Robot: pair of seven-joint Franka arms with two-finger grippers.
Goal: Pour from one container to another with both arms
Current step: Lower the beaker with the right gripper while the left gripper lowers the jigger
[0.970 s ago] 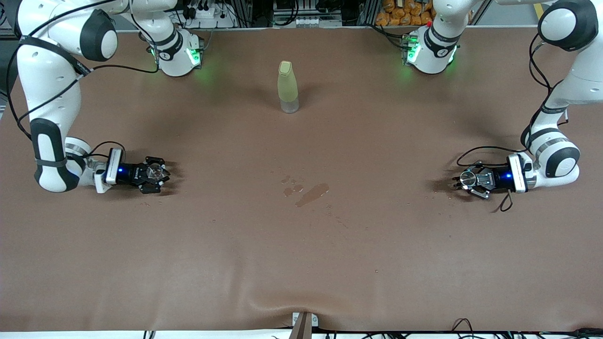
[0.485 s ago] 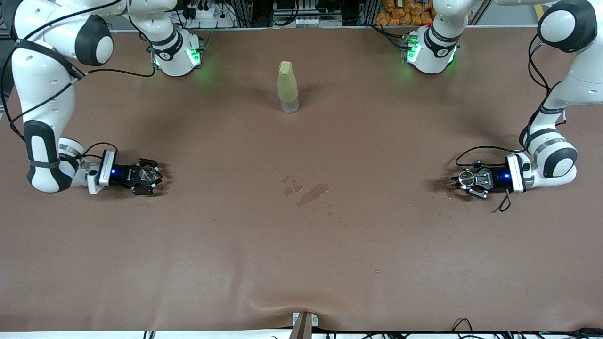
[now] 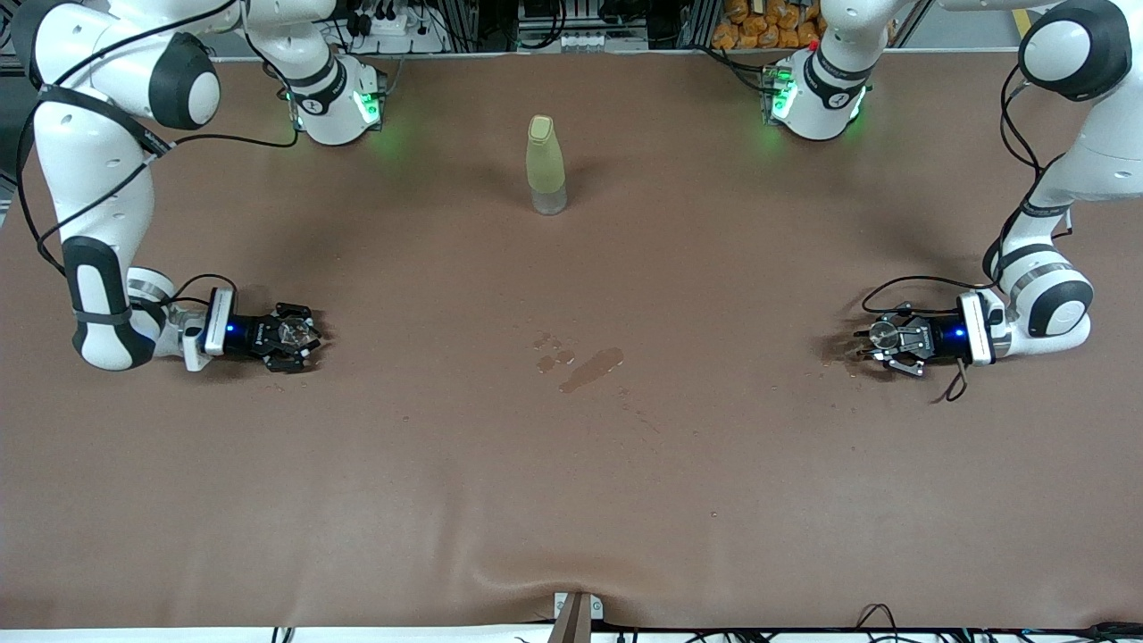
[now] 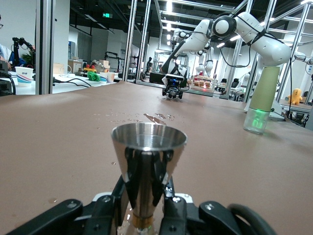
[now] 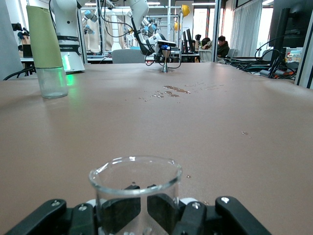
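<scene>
At nine o'clock on the table (image 3: 571,500), the right claw (image 3: 287,335) grips a glass beaker (image 5: 135,183). At three o'clock the left claw (image 3: 886,341) releases a steel cup (image 4: 148,147). Both sit low, seemingly just set down; next the right claw must let go too. Neither vessel's contents are discernible. A green bottle (image 3: 546,165) stands at twelve.

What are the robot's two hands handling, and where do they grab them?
The left gripper is releasing a metal jigger at its narrow waist. The right gripper holds a glass beaker around its lower body.
</scene>
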